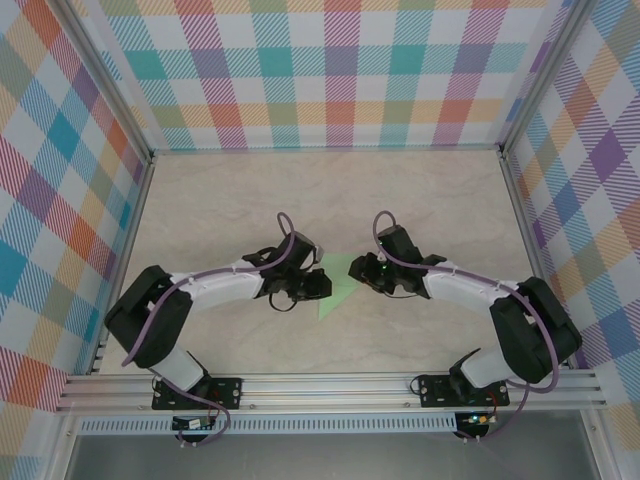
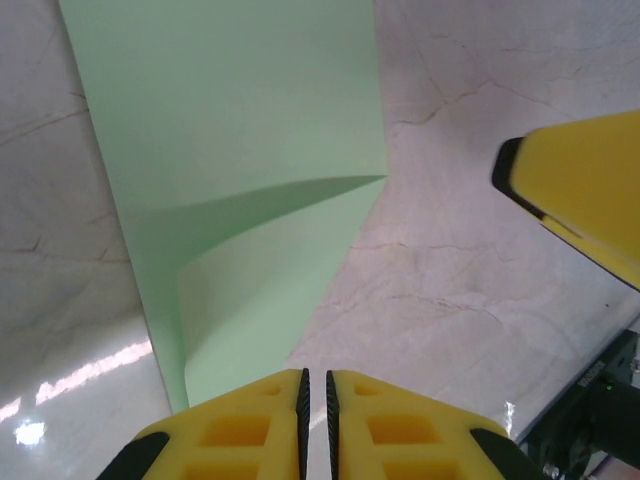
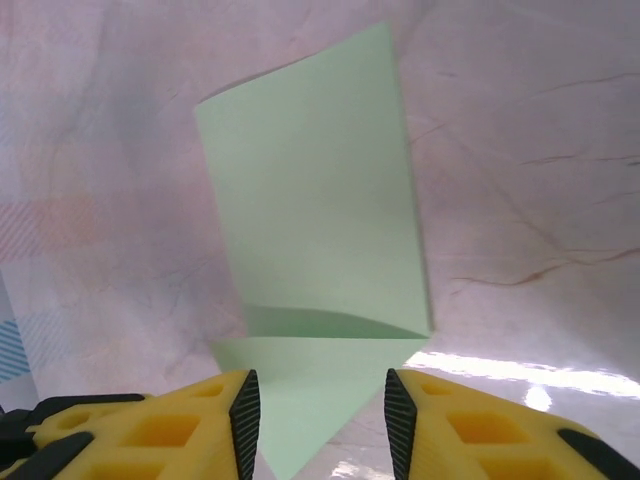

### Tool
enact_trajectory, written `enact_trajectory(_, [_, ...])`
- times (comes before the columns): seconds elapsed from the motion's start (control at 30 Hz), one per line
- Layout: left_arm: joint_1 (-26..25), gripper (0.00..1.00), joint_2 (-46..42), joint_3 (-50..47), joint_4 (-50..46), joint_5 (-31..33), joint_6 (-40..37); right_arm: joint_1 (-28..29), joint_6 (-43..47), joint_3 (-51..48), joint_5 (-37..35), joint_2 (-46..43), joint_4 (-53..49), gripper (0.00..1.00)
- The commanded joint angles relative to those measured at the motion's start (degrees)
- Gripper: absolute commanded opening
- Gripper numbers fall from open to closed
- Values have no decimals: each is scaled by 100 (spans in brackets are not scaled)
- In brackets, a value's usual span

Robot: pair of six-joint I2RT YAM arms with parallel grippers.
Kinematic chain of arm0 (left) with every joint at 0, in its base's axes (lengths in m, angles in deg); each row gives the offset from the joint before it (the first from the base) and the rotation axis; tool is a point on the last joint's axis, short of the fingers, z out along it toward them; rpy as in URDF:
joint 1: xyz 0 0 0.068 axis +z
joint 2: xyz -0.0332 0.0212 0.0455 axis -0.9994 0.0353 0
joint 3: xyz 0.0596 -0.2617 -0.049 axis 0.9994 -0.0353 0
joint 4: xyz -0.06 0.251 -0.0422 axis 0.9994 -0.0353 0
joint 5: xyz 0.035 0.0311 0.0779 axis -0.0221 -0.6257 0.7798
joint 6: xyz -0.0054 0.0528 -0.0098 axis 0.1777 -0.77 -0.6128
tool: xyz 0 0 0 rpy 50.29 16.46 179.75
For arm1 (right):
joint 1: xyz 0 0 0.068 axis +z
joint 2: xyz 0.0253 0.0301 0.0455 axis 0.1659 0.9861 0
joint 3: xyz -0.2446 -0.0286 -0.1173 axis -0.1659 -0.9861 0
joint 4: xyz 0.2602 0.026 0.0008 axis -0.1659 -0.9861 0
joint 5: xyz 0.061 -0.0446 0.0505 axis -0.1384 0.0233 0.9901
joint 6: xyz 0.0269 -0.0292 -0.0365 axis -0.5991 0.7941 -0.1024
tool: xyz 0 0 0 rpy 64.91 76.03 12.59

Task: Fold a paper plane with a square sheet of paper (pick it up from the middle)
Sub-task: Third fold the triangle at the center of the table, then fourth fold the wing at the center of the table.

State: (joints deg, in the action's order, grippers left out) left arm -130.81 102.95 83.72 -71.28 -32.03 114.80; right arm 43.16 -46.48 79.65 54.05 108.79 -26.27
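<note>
Our left gripper [image 2: 315,405] is slightly open at the edge of a partly folded pale-green square sheet of paper [image 2: 240,130]; our right gripper [image 3: 322,425] hangs spread above it. The sheet lies between them on the pale marbled counter [image 1: 200,200].

Bright overhead light, white glare on the table [image 3: 530,378].

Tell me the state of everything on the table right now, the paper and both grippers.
square sheet of paper: partly folded, one flap raised and curving.
left gripper: jaws nearly closed at the flap's edge; whether they pinch it is unclear.
right gripper: jaws open, straddling a corner of the paper.
</note>
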Motion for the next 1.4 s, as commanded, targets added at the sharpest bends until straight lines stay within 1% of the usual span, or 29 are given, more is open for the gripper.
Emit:
enact_trajectory(0.0, [74, 14, 291, 263, -218, 99, -174, -55, -48, -172, 90, 24, -155, 42])
enact_trajectory(0.13, [101, 12, 564, 472, -497, 397, -302, -62, -57, -160, 355, 243, 99, 43])
enact_trajectory(0.23, [136, 12, 656, 478, -546, 507, -332, -65, -67, -80, 518, 477, 257, 43])
enact_trajectory(0.53, [170, 9, 757, 251, -389, 517, -291, -65, -144, 41, 794, 958, 657, 43])
enact_trajectory(0.83, [172, 7, 734, 57, -272, 447, -283, -63, -189, 56, 912, 988, 862, 41])
enact_trajectory(1.13, [170, 7, 721, 14, -230, 360, -297, -65, -232, 76, 881, 974, 950, 38])
enact_trajectory(1.37, [175, 7, 707, -42, -142, 334, -225, -65, -192, 97, 824, 985, 897, 38])
